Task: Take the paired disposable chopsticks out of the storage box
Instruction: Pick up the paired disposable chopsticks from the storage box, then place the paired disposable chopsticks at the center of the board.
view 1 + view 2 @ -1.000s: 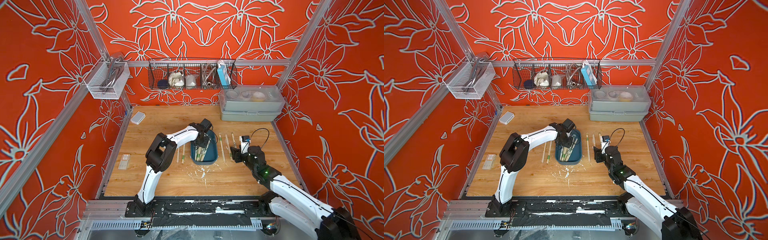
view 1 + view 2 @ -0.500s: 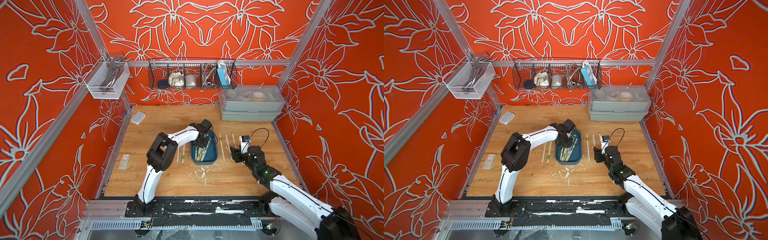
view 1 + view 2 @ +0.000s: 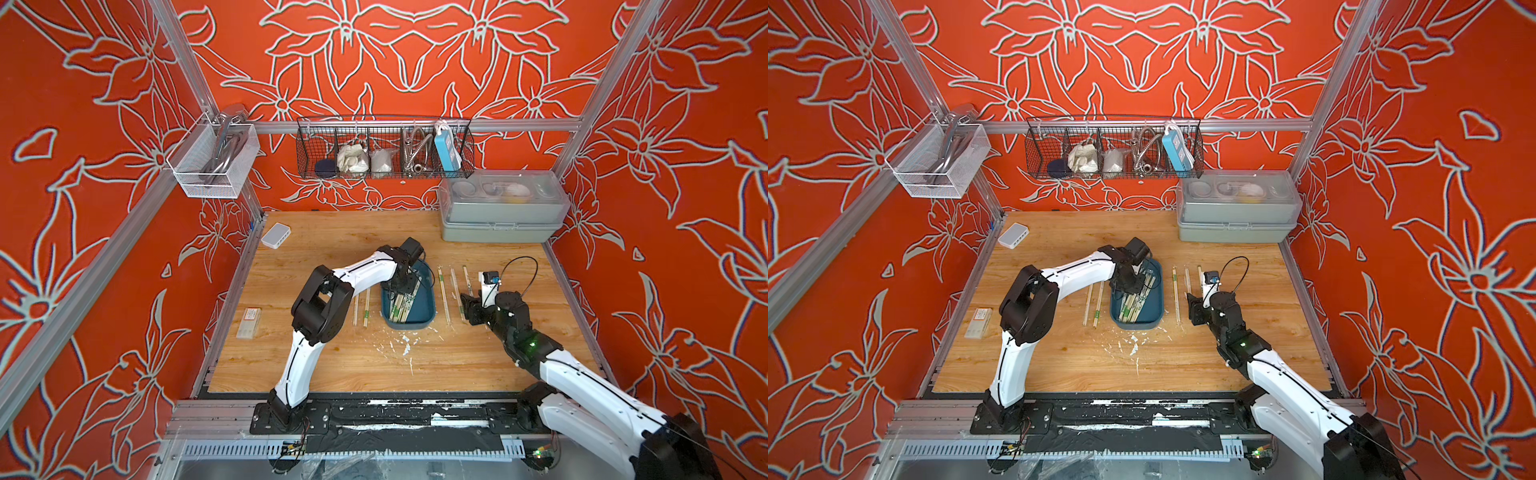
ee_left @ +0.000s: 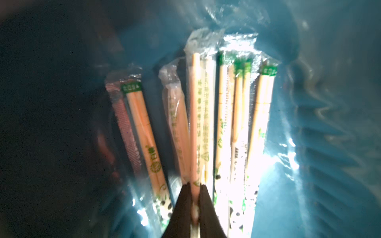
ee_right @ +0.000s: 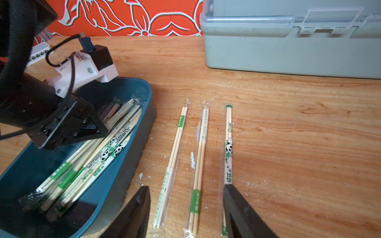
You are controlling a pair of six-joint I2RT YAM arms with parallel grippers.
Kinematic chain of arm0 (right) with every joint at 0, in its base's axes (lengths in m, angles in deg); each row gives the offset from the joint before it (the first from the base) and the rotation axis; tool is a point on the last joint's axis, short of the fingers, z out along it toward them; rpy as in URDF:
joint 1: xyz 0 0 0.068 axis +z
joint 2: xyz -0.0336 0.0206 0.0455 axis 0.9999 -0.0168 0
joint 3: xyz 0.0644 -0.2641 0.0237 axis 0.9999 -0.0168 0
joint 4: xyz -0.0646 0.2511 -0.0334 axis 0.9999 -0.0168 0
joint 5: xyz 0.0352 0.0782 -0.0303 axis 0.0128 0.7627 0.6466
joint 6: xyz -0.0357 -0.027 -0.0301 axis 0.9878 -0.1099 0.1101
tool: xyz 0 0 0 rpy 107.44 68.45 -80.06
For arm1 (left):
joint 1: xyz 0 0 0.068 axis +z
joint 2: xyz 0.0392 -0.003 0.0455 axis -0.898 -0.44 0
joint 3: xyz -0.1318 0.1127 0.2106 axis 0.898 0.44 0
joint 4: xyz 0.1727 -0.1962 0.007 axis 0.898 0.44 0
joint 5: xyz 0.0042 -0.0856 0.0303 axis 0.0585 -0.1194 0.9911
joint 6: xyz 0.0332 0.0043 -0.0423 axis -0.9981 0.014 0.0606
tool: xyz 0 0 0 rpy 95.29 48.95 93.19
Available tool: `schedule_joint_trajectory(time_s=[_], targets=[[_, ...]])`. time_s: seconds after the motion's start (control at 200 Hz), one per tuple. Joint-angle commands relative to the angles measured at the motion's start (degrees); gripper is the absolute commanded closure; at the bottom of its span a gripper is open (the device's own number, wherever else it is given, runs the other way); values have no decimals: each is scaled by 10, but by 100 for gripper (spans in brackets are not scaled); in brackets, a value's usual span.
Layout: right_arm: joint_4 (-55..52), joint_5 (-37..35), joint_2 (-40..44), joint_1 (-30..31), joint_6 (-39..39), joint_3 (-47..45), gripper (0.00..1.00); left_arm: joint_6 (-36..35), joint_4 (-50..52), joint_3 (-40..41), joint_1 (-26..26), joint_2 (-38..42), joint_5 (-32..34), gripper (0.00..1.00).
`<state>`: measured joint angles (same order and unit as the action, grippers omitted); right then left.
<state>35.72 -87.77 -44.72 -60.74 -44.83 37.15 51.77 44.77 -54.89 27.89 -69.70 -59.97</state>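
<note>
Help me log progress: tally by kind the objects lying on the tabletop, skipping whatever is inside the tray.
Chopstick pairs out on the wood: 5
Teal tray: 1
Grey lidded case: 1
White box: 1
Small pale packet: 1
Total: 9

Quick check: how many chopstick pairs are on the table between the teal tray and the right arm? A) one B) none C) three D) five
C: the right wrist view shows three sleeved chopstick pairs lying side by side on the table beside the storage box, and both top views agree.
</note>
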Motion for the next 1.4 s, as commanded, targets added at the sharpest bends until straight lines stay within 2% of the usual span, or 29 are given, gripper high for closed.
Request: schedule_joint_trajectory(time_s=[0.0, 0.175, 0.36, 0.686, 0.996, 1.141, 1.391], targets=[[-1, -5, -2, 4, -6, 12, 39, 7, 15, 6, -1, 35, 6, 90], [-1, -3, -4, 4, -6, 13, 39, 13, 17, 9, -2, 53, 1, 89], [-3, -3, -8, 4, -6, 15, 39, 22, 26, 11, -2, 73, 0, 94], [-1, 8, -7, 4, 4, 14, 38, 35, 32, 47, 7, 174, 14, 93], [34, 52, 12, 6, 13, -9, 18, 29, -17, 201, 96, 310, -2, 91], [40, 60, 5, 7, 10, -9, 18, 9, -39, 255, 156, 326, -29, 90], [42, 64, -18, 7, 8, -2, 18, -13, -97, 301, 207, 290, -41, 90]])
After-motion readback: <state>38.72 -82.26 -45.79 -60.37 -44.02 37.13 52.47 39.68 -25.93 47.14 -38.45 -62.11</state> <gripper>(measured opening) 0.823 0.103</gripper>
